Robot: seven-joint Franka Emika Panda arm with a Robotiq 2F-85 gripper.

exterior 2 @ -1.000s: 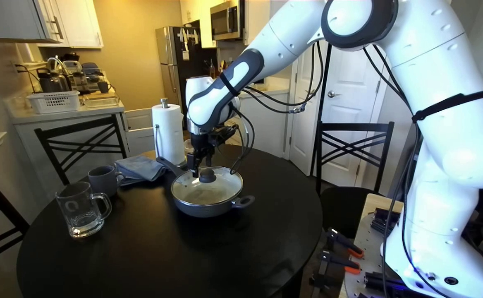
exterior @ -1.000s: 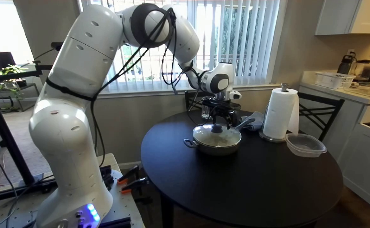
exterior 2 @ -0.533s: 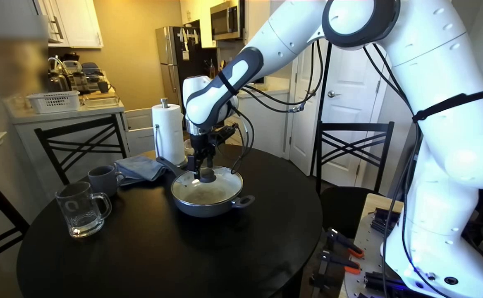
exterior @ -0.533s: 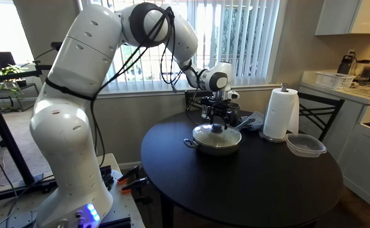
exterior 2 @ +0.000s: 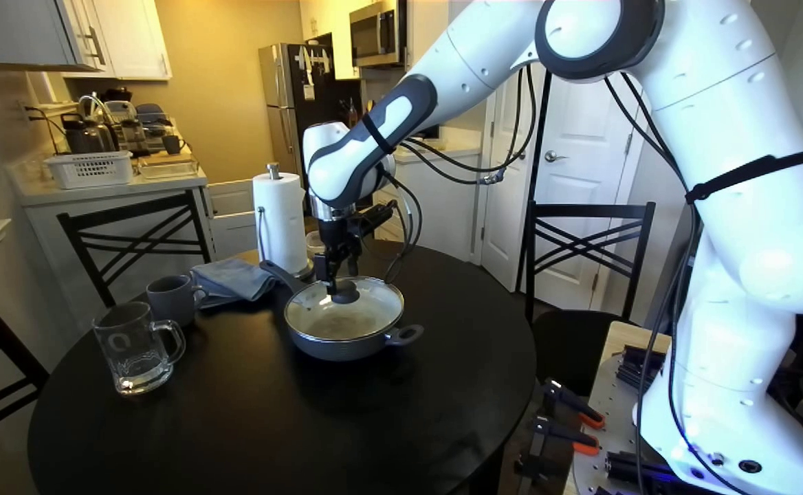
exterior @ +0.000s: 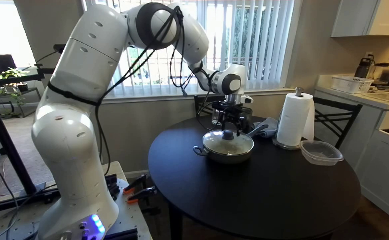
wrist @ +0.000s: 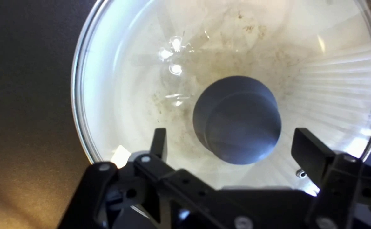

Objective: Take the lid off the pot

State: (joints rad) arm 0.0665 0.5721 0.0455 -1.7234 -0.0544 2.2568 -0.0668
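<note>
The silvery-cream pot [exterior: 226, 158] stands on the dark round table, and its wall also shows in an exterior view [exterior 2: 336, 349]. The see-through glass lid [wrist: 134, 95] with a metal rim sits on the pot; it shows in both exterior views [exterior: 214, 143] [exterior 2: 367, 320]. The lid's dark round knob [wrist: 244, 127] is at its centre. My gripper [wrist: 231, 136] is open and points down above the lid. Its fingers stand apart to either side of the knob in the wrist view, with gaps on both sides. It also shows in both exterior views [exterior: 231, 129] [exterior 2: 342, 278].
The pot's long handle [exterior 2: 281, 276] points toward a paper towel roll [exterior 2: 281, 220]. A grey cloth [exterior 2: 233, 280], a grey mug [exterior 2: 171, 300] and a glass mug [exterior 2: 137, 354] stand on the table. A clear plastic container [exterior: 321, 153] is near the table's edge.
My gripper has shifted slightly, a little left in an exterior view. It stays open. The lid and pot have not moved.
</note>
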